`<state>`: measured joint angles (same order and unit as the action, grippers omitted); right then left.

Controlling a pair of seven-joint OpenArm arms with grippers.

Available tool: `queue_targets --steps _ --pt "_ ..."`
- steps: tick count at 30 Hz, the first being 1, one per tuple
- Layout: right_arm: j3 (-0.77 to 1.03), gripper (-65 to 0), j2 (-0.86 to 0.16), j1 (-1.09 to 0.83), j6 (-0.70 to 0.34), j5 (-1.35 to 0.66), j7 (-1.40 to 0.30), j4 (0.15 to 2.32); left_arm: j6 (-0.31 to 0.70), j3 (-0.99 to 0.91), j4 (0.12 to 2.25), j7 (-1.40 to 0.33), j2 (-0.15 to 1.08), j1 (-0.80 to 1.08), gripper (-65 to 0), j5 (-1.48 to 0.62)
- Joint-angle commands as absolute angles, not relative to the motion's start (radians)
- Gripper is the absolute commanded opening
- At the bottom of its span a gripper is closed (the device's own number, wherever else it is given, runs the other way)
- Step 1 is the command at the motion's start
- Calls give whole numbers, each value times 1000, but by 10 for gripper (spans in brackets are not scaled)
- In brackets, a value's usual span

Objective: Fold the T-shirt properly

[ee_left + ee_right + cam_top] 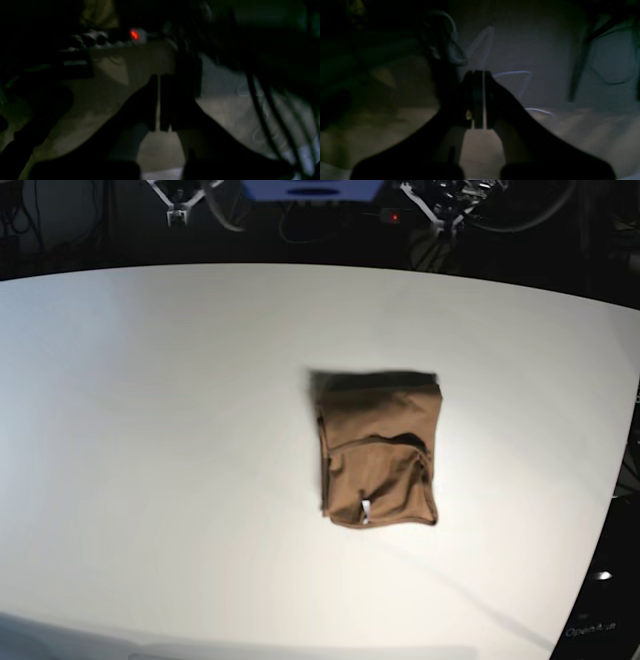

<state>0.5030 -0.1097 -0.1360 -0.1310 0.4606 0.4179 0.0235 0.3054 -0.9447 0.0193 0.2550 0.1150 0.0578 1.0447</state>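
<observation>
White tabletop [150,460], broad, smooth and matte, fills the base view from its near edge to the dark far rim, and everything else is placed relative to it. Resting a little right of the tabletop's middle is the T-shirt [380,450], soft brown cotton already gathered into a compact, roughly rectangular bundle, with a layered flap across its front and a small white tag [366,511] showing at the bundle's near edge. Judging by this neat packet lying untouched, the folding looks finished or nearly so. Neither arm reaches over the tabletop; only their grippers show beyond its far rim, which suggests both are parked clear of the cloth. Both wrist views are very dark. The left gripper [158,105] has its black fingers pressed together with only a sliver of light between, holding nothing. The right gripper [480,100] is likewise closed and empty.
</observation>
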Motion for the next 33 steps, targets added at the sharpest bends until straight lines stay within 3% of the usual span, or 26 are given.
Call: queue_targets --steps 1,12,33 --pt "513 -641 -127 -133 -119 438 430 30 312 -947 16 254 104 64 -627 1041" --pt "518 -641 -108 -108 -119 366 433 30 303 -1056 24 252 77 36 -627 1043" --pt "518 -641 -102 -107 -116 323 429 25 305 -1055 22 260 64 24 -627 1044"
